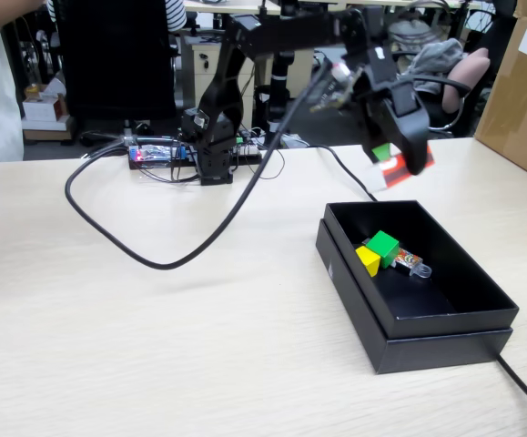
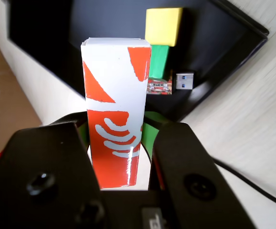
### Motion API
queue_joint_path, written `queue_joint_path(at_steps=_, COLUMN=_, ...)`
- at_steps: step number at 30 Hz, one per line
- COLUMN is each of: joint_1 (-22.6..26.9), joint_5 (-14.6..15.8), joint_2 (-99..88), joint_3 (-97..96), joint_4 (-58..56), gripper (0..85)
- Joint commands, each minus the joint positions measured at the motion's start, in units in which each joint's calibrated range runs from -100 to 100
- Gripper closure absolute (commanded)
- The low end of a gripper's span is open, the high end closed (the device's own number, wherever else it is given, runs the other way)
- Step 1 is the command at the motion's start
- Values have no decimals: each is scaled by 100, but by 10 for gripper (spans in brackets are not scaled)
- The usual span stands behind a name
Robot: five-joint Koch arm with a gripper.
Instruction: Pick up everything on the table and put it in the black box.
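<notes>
Over pale table (image 1: 108, 364), gripper (image 2: 116, 143) clamped red carton (image 2: 114, 109); should centre above black box (image 1: 445, 319) before releasing.

You see the red-and-white carton (image 2: 115, 119) held above the black box (image 1: 445, 314), where the yellow cube (image 1: 368, 261) touches the green cube (image 1: 384, 247).

The red carton (image 2: 115, 119) is clamped between the two black jaws of the gripper (image 2: 115, 157), its white end pointing towards the camera. Beyond it the black box (image 2: 42, 43) is seen on the pale table (image 2: 252, 124). Inside the box, right of the carton, a yellow cube (image 2: 163, 26) touches a green cube (image 2: 159, 62), with a small USB stick lying nearer.
</notes>
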Motion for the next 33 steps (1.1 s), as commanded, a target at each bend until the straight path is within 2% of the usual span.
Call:
queue_joint_path(at_steps=1, joint_1=-59, joint_5=-15, joint_2=128, joint_3=483, joint_4=-10, gripper=846)
queue_joint_path(at_steps=7, joint_1=-230, joint_5=-15, joint_2=977, joint_3=247, joint_4=128, gripper=846)
queue_joint_path(at_steps=15, joint_1=-298, joint_5=-34, joint_2=977, joint_3=-251, joint_4=232, gripper=835)
queue_joint_path(at_steps=17, joint_1=-298, joint_5=-63, joint_2=988, joint_3=-296, joint_4=232, gripper=755)
queue_joint_path(at_steps=20, joint_1=-288, joint_5=-93, joint_2=988, joint_3=-315, joint_4=241, gripper=741)
queue_joint_path(at_steps=21, joint_1=-278, joint_5=-98, joint_2=988, joint_3=-342, joint_4=241, gripper=633)
queue_joint_path(at_steps=23, joint_1=-264, joint_5=-103, joint_2=988, joint_3=-351, joint_4=241, gripper=544)
queue_joint_path(at_steps=30, joint_1=-220, joint_5=-88, joint_2=667, joint_3=-342, joint_4=241, gripper=529)
queue_joint_path(at_steps=33, joint_1=-190, joint_5=-68, joint_2=-45, joint_3=-151, joint_4=232, gripper=529)
